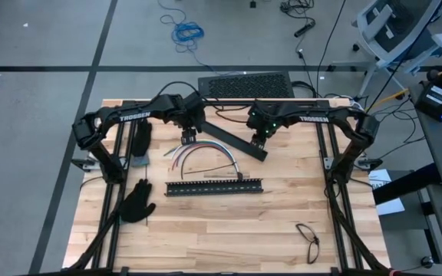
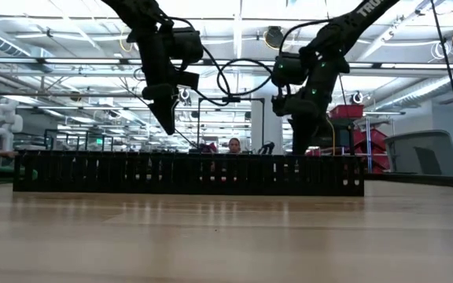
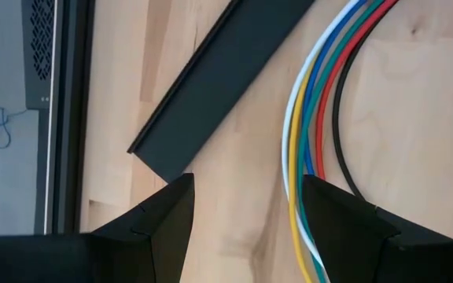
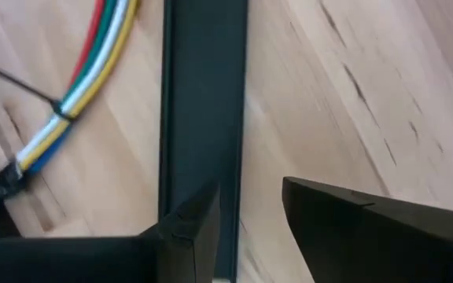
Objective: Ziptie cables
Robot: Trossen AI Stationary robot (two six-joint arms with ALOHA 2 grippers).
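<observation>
Both arms reach in from the sides of the tabletop (image 1: 282,230), elbows out toward the side frames and wrists bent downward. The left end effector (image 1: 187,136) hangs above the wood with its fingers (image 3: 167,216) spread to a moderate gap and nothing between them; it sits over one end of the cables (image 1: 202,156). The right end effector (image 1: 258,140) hovers over the smooth black bar (image 1: 232,140), its fingers (image 4: 199,228) parted by a narrow gap with the bar showing beneath them; I cannot tell whether they touch it.

The cables lie flat in a shallow arch between the two end effectors. Their long run goes across the tabletop from left to right, with both ends curving toward the near side. White, yellow, green, blue, red and black strands run side by side. Near their right-hand end a thin dark ziptie (image 4: 18,85) appears to circle the bundle, its tail sticking off to one side.

The smooth bar lies diagonally, just beyond the cables and between the two wrists. A slotted black bar (image 1: 215,186) lies crosswise just on the near side of the cables. Black gloves (image 1: 137,201) rest toward the left frame, and a pair of glasses (image 1: 308,239) sits well apart near the right front corner.
</observation>
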